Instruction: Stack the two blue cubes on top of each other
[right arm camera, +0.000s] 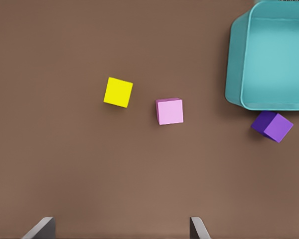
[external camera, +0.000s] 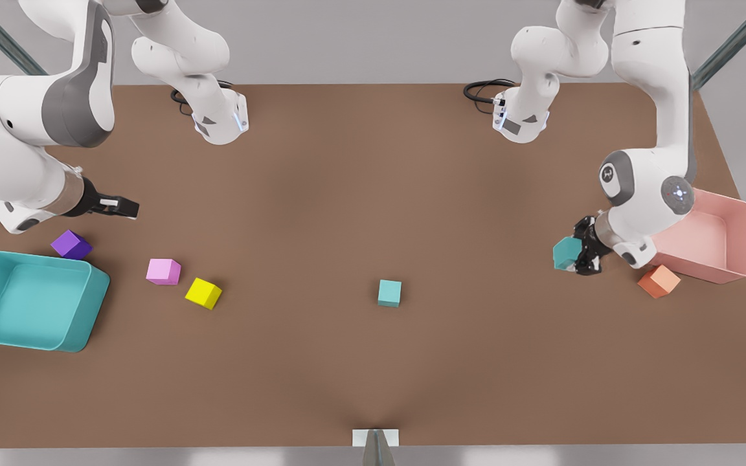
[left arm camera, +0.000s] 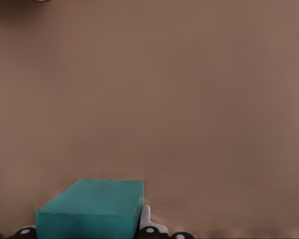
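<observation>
On the front view's left you have the teal bin (external camera: pixel 81 310) near the table (external camera: pixel 321 194) edge, with the purple cube (external camera: pixel 71 245) just beside its far corner. Above that cube hangs your right gripper (external camera: pixel 128 208); in the right wrist view its two fingertips (right arm camera: pixel 40 229) stand wide apart with nothing between them, so its jaws are open and empty, and this arm waits. That same view shows you the purple cube (right arm camera: pixel 272 126), the bin (right arm camera: pixel 234 64), the pink cube (right arm camera: pixel 169 111) and the yellow cube (right arm camera: pixel 118 92) below it.

Moving rightward in the front view, the pink cube (external camera: pixel 163 271) and the yellow cube (external camera: pixel 203 293) sit near each other, not touching.

Around the middle, one blue cube (external camera: pixel 389 292) rests alone on the table, well apart from everything else.

On the front view's right, your left gripper (external camera: pixel 580 254) is closed around the second blue cube (external camera: pixel 566 253); you can see that cube (left arm camera: pixel 92 210) between the fingers in the left wrist view. You cannot tell whether it touches the table. Just beside the gripper lies an orange cube (external camera: pixel 658 281), which sits against the pink bin (external camera: pixel 742 239).
</observation>
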Controlling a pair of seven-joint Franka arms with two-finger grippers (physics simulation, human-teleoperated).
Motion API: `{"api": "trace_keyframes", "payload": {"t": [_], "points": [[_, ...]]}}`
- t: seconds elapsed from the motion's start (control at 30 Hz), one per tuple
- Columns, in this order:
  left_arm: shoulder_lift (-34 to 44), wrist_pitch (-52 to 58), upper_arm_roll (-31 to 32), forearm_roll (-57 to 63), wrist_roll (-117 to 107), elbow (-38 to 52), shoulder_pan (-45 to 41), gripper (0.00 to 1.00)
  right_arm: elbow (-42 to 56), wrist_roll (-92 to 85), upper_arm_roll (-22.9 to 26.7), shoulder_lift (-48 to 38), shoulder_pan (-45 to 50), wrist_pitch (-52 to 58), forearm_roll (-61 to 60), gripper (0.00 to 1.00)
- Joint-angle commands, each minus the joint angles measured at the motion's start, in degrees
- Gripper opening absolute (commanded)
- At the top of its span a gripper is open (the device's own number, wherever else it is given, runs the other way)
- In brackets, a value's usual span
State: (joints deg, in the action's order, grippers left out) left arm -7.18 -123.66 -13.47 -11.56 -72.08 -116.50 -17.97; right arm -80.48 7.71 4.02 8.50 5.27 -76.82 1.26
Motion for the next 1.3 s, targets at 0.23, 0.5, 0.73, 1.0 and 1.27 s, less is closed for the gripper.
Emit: {"api": "trace_keyframes", "payload": {"t": [0.23, 0.5, 0.73, 1.0, 1.27], "points": [[-26.3, 14.2, 12.3, 5.5, 19.3, 33.3, -14.5, 0.59, 0.2, -6.5, 0.1, -0.1, -0.1, 0.2, 0.1, 1.00], [-40.9, 10.1, 12.1, 5.6, 15.2, 50.2, -18.3, 0.60, 0.5, -6.6, 0.1, 0.3, -0.1, 0.2, 0.0, 1.00], [-43.8, 8.8, 12.1, 5.6, 15.1, 52.2, -19.1, 0.60, 0.5, -6.5, 0.1, 0.3, -0.1, 0.2, 0.0, 1.00], [-45.0, 5.6, 11.9, 5.5, 15.1, 52.7, -18.8, 0.60, 0.6, -6.5, 0.0, 0.6, 0.0, 0.2, 0.0, 1.00], [-45.6, 5.6, 11.9, 5.5, 15.1, 53.0, -18.7, 0.60, 0.6, -6.4, 0.0, 0.6, 0.1, 0.2, 0.0, 1.00]]}}
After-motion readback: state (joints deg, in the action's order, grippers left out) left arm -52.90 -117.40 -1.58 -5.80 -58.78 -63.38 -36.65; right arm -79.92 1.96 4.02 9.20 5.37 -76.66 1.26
